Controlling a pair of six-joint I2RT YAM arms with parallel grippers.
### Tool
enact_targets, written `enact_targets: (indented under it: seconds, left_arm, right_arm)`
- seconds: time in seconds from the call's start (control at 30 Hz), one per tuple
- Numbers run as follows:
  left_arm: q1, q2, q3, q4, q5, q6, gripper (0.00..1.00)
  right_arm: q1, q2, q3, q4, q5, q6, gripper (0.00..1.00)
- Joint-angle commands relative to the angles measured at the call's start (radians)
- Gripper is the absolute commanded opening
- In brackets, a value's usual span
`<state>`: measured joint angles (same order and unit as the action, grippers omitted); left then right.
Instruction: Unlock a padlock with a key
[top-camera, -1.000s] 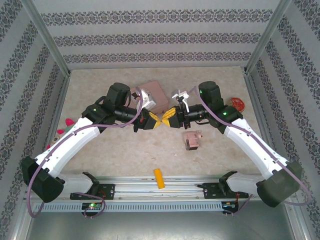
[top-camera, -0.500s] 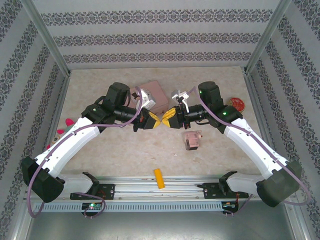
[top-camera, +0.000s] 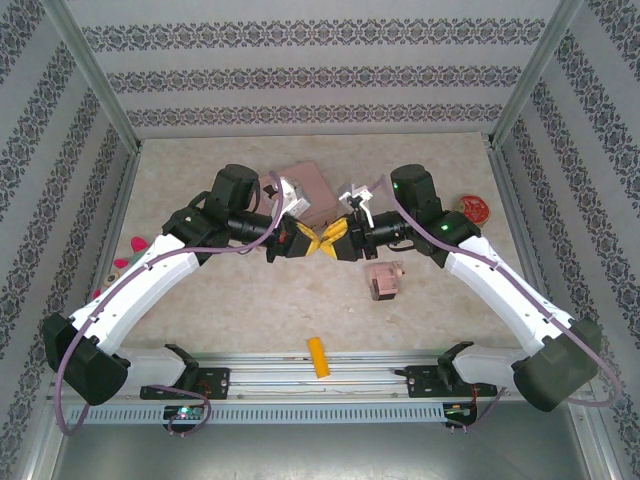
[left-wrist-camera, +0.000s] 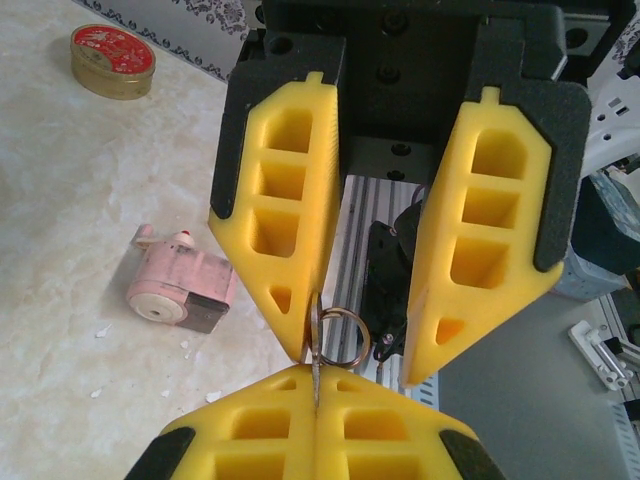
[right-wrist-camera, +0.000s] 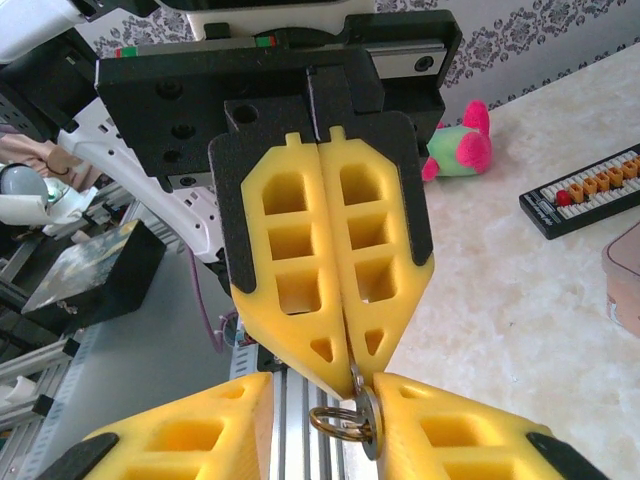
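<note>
Both grippers meet tip to tip above the middle of the table. My left gripper (top-camera: 310, 243) (left-wrist-camera: 318, 372) is shut on the silvery key (left-wrist-camera: 316, 340), whose blade is pinched between its yellow fingers. The key's head and its round ring (left-wrist-camera: 342, 335) stick out into the gap of my right gripper (top-camera: 334, 240) (right-wrist-camera: 322, 385). That gripper stands open around them, and the key head (right-wrist-camera: 366, 420) lies against one of its fingers (right-wrist-camera: 440, 430). The ring (right-wrist-camera: 340, 422) hangs free in the gap. The padlock is out of view.
A small pink boxy block (top-camera: 383, 280) (left-wrist-camera: 180, 290) lies on the table below the right gripper. A pink tin (top-camera: 308, 188) sits behind the grippers, a round red tin (top-camera: 477, 207) at the far right, an orange block (top-camera: 317, 356) near the front rail, and toys (top-camera: 130, 250) by the left wall.
My right gripper has pushed a little left toward the left gripper and its jaws have spread apart around the key head. The left gripper stays shut on the key.
</note>
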<state>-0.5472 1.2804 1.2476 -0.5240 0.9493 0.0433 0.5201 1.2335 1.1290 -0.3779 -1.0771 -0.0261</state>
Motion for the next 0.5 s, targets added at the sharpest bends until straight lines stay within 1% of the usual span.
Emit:
enact_targets:
  seconds: [0.0,0.23,0.3,0.37,0.47]
  left_arm:
    - [0.02,-0.008,-0.012,0.045,0.02,-0.014,0.0]
    - [0.023,-0.024,-0.02,0.044,0.025,-0.014,0.0]
    - [0.023,-0.027,-0.02,0.041,0.025,-0.015,0.0]
    - [0.024,-0.03,-0.02,0.038,0.024,-0.015,0.0]
    - [0.025,-0.032,-0.019,0.036,0.023,-0.015,0.0]
  right_arm:
    - [0.011,0.001,0.03,-0.002,-0.004,-0.012,0.31]
    - [0.005,0.009,0.028,-0.004,0.076,-0.004,0.28]
    - [0.001,0.008,0.024,-0.001,0.11,-0.003,0.32]
    - [-0.005,0.004,0.021,-0.003,0.147,-0.003,0.32]
    - [-0.015,-0.005,0.013,0.002,0.145,-0.003,0.31]
